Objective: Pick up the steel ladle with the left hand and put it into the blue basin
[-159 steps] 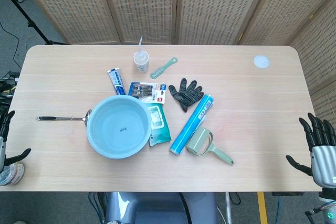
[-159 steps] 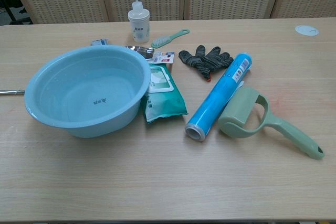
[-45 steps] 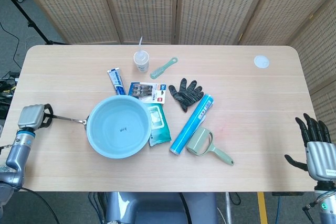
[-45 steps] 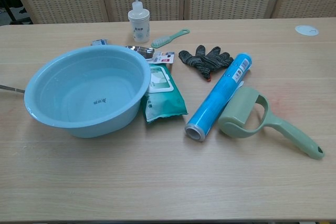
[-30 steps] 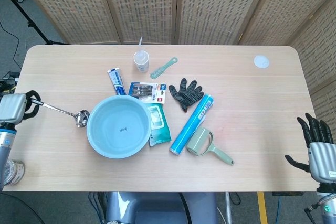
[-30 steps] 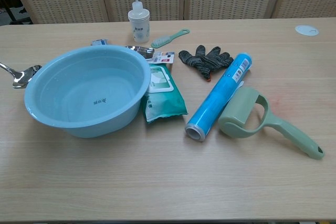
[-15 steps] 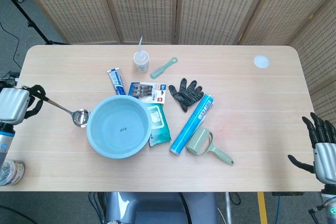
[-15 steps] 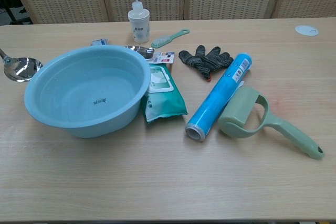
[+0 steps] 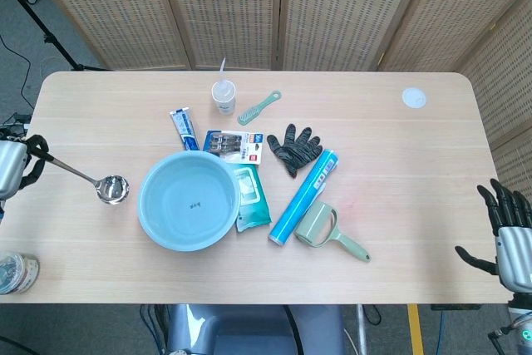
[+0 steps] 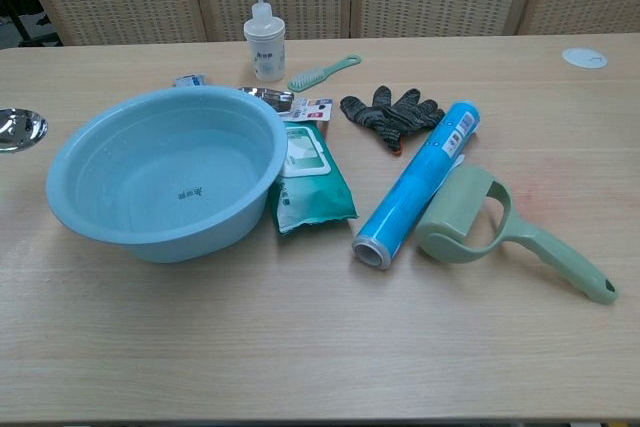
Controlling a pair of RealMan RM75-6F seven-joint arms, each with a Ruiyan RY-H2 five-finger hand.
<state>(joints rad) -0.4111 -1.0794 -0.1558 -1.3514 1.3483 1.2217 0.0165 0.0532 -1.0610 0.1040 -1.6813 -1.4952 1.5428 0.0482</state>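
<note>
My left hand (image 9: 12, 168) is at the table's left edge in the head view and grips the handle end of the steel ladle (image 9: 83, 177). The ladle is lifted, its bowl (image 10: 20, 128) hanging left of the blue basin (image 9: 158, 214), apart from the rim. In the chest view only the ladle's bowl shows at the left border, beside the blue basin (image 10: 100, 217); the left hand is out of that frame. My right hand (image 9: 509, 234) is at the lower right corner, off the table, fingers spread and holding nothing.
Right of the basin lie a green wipes pack (image 9: 251, 199), a blue roll (image 9: 303, 195), a green lint roller (image 9: 326, 231) and a black glove (image 9: 293, 147). Behind it are a squeeze bottle (image 9: 223, 94), a green brush (image 9: 258, 107), a tube (image 9: 184, 128) and a card pack (image 9: 236, 145). A tape roll (image 9: 10, 273) sits lower left.
The left hand has pulled further left with the ladle, so the ladle's bowl has moved away from the basin rim. The right hand has stayed put.
</note>
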